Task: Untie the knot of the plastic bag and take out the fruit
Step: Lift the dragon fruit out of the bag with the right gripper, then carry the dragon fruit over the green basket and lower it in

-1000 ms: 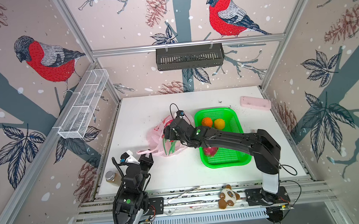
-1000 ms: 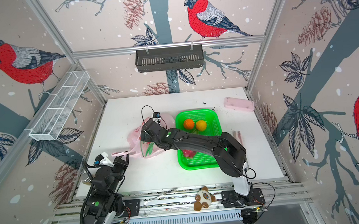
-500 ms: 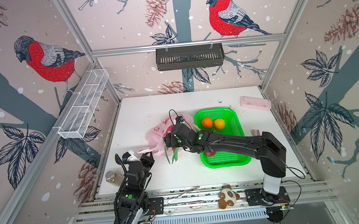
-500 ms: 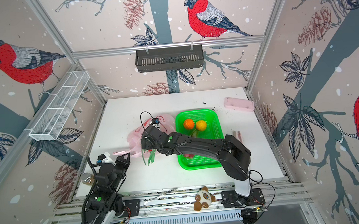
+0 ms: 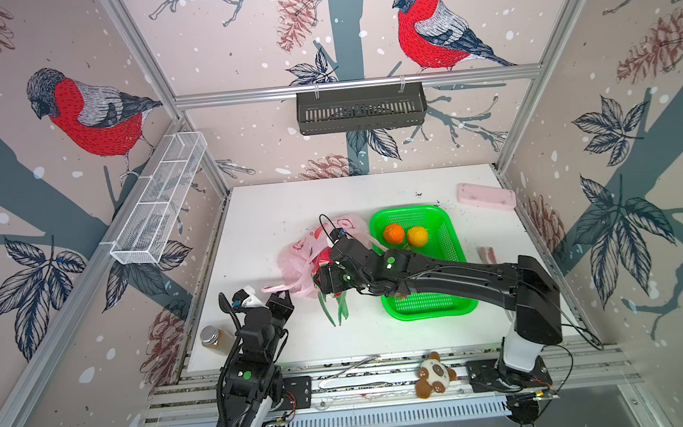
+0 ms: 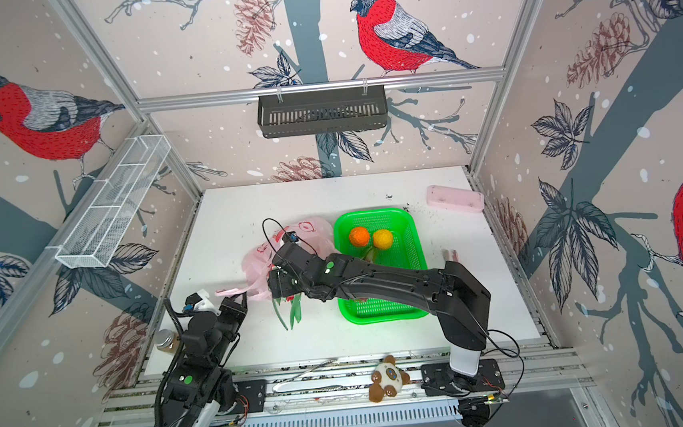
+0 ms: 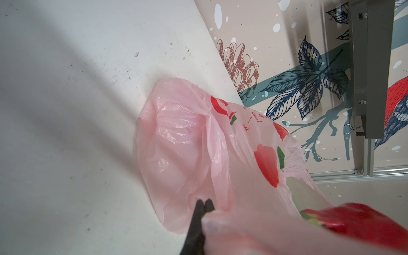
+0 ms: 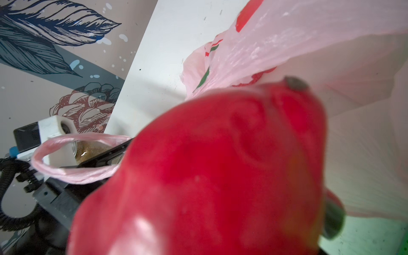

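Note:
The pink plastic bag [image 5: 307, 252] [image 6: 258, 262] lies crumpled left of the green basket [image 5: 449, 231]. My right gripper [image 5: 331, 288] [image 6: 285, 290] hovers at the bag's near edge, shut on a red dragon fruit [image 8: 220, 176]. The fruit's green scales [image 5: 335, 313] hang below the gripper. Two oranges [image 5: 393, 233] [image 5: 417, 236] sit in the basket. My left gripper [image 7: 204, 202] [image 5: 283, 297] is shut on a fold of the bag at its near left corner. A loose handle loop [image 8: 66, 154] drapes over the left gripper. The knot is out of view.
A pale-pink block [image 5: 486, 197] lies at the back right. A jar [image 5: 212, 337] stands at the table's front left corner. A plush toy [image 5: 434, 376] rests on the front rail. A black basket [image 5: 360, 108] and a wire shelf [image 5: 159, 199] hang on the walls.
My right gripper has drawn back out of the bag toward the table's front, bringing the dragon fruit with it. The left gripper keeps its hold on the bag.

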You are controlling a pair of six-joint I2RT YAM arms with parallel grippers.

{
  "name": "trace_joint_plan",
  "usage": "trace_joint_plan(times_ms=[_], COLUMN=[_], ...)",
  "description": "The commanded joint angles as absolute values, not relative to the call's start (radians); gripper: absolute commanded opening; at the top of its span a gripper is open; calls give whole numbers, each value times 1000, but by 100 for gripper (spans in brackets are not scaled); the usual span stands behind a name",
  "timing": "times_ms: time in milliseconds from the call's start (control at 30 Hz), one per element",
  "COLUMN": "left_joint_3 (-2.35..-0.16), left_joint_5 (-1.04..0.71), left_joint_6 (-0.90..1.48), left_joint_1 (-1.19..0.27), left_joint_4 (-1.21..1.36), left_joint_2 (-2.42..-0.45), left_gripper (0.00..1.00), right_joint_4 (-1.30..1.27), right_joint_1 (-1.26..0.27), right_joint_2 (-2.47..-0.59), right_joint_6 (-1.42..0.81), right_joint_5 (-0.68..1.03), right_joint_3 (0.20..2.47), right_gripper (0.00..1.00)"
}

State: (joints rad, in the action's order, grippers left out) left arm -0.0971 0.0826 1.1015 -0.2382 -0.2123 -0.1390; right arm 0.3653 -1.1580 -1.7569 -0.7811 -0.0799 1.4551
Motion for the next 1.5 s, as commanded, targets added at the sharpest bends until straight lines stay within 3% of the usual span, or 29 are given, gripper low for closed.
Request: trace_joint_plan(times_ms=[0,367,833,1467], left_joint_3=[-109,-118,-115,-112], left_joint_5=[103,106,112,109], left_joint_6=[1095,1077,1074,1065], left_joint_1=[-239,-239,-239,-239], left_joint_4=[-216,-250,-268,-291], left_joint_2=[-129,-118,-87,-68], left_gripper=[0,0,0,0], right_joint_4=[372,337,289,369], right_joint_1=[-1167,-1153,-990,-783], right_joint_2=[-1729,-1704,-1620,-1259], right_joint_6=[-703,-551,-465,-508], right_joint_5=[-85,-155,-268,-417], right_joint_3=[1500,1628,1668,1239], right_gripper=[24,24,24,23])
